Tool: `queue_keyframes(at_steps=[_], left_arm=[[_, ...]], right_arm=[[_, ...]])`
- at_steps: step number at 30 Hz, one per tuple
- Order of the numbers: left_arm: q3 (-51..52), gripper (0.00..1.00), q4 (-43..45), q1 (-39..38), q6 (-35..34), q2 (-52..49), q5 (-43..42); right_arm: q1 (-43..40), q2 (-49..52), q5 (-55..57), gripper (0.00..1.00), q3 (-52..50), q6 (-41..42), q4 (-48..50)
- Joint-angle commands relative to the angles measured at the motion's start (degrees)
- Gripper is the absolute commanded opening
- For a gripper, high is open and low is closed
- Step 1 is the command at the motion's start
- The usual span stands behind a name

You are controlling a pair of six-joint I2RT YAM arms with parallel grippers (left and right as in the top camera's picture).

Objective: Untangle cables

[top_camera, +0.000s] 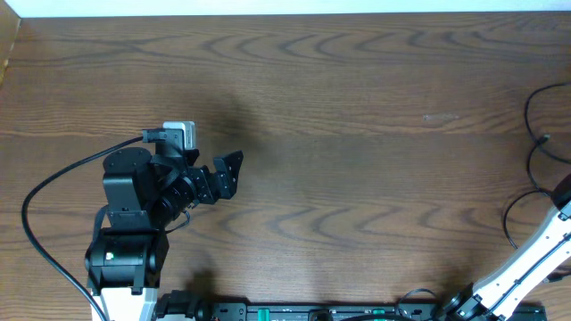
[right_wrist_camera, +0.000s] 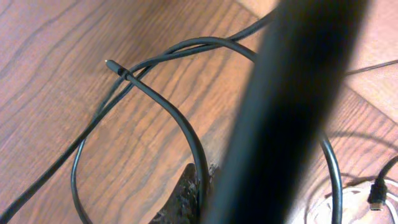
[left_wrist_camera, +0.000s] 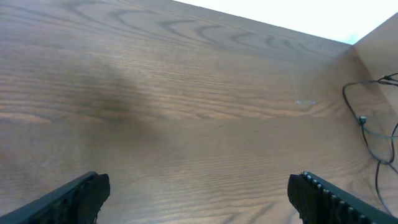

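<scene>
Thin black cables point(top_camera: 528, 107) lie in loops at the table's far right edge, one with a small plug point(top_camera: 545, 137); they also show in the left wrist view point(left_wrist_camera: 362, 119). My left gripper point(top_camera: 230, 175) is open and empty over bare wood at the left point(left_wrist_camera: 199, 186), far from the cables. My right gripper point(right_wrist_camera: 200, 186) is shut on a black cable point(right_wrist_camera: 175, 116) that loops and crosses another strand by a plug tip point(right_wrist_camera: 112, 63). A blurred dark band hides its other finger. In the overhead view the right gripper is beyond the frame edge.
The left arm's thick black cable point(top_camera: 53, 183) curves over the table's left side. The right arm point(top_camera: 526, 263) reaches up from the lower right. A small plug point(right_wrist_camera: 375, 198) and pale loops lie at the right wrist view's bottom right. A light wall edges the table's right side point(left_wrist_camera: 379, 43).
</scene>
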State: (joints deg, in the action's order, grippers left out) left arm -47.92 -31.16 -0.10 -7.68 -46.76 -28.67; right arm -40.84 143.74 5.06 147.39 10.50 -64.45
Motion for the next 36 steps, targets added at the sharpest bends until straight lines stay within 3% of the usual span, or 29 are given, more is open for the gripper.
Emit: queue_keyframes(at_steps=[1, 12, 13, 14, 15, 36], left_arm=[[0.5, 0.97, -0.1, 0.1, 2.1, 0.1, -1.1], [0.5, 0.97, -0.4, 0.1, 2.6, 0.0, -1.2], [0.5, 0.97, -0.7, 0.1, 2.6, 0.0, -1.2], [0.5, 0.97, -1.0, 0.1, 2.7, 0.0, -1.2], [0.5, 0.97, -1.4, 0.1, 2.7, 0.0, -1.2], [0.5, 0.97, -5.4, 0.1, 3.9, 0.1, -2.0]], right_arm=[[0.4, 0.0, 1.0, 0.01, 0.9, 1.0, 0.2], [1.4, 0.0, -0.9, 0.01, 0.9, 5.8, 0.2], [1.6, 0.0, -1.0, 0.07, 0.9, 5.8, 0.2], [1.8, 0.0, -0.9, 0.37, 0.9, 5.8, 0.2], [2.0, 0.0, -0.9, 0.99, 0.9, 5.8, 0.3], [3.3, -3.7, 4.2, 0.99, 1.0, 12.8, -9.0]])
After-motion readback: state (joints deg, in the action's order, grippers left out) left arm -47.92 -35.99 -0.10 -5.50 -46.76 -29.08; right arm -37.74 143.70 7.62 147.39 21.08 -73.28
